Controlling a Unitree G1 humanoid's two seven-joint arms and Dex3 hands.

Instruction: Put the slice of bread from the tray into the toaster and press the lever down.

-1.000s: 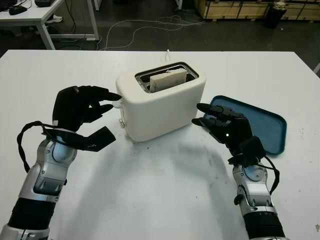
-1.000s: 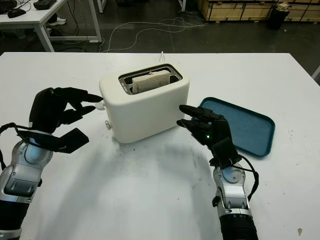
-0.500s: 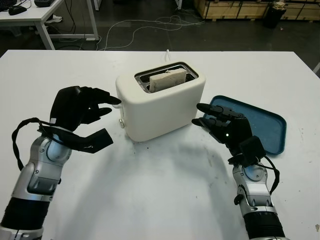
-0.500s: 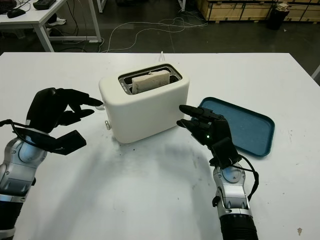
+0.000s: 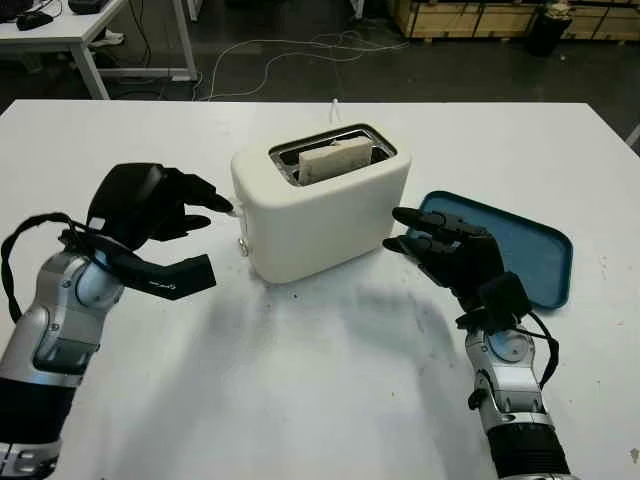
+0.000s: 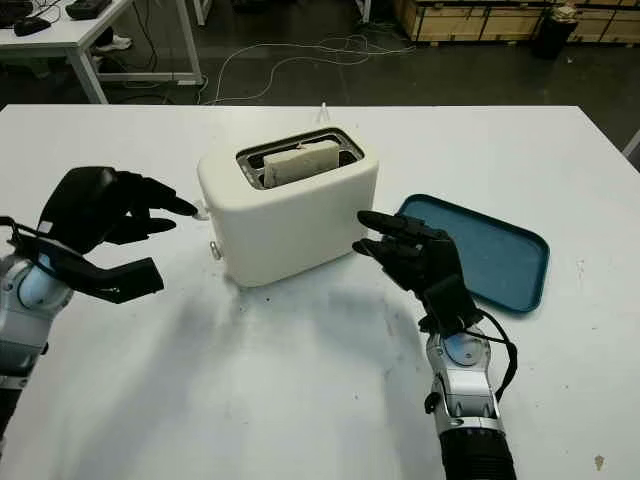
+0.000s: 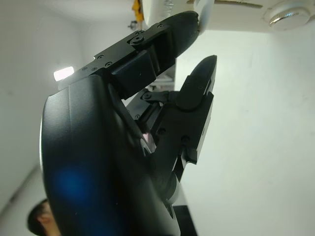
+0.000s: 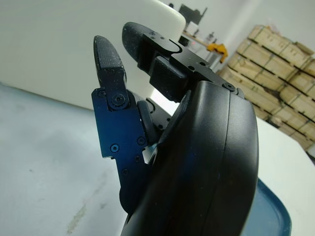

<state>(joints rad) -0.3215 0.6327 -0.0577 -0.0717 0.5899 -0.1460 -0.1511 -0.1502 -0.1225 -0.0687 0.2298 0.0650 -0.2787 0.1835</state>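
Bread slice (image 5: pixel 336 160) seated in toaster (image 5: pixel 322 203)
My left hand (image 5: pixel 150 205) open, fingertip at lever (image 5: pixel 233 209); my right hand (image 5: pixel 447 251) open beside tray (image 5: pixel 535 250)

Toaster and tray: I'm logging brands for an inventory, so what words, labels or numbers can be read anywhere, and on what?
None can be read.
Toaster: plain white shell, no visible brand or marking.
Tray: plain blue, no text.
Left hand at the toaster's lever, right hand beside the toaster: no legible print.
Crates behind: no readable lettering.
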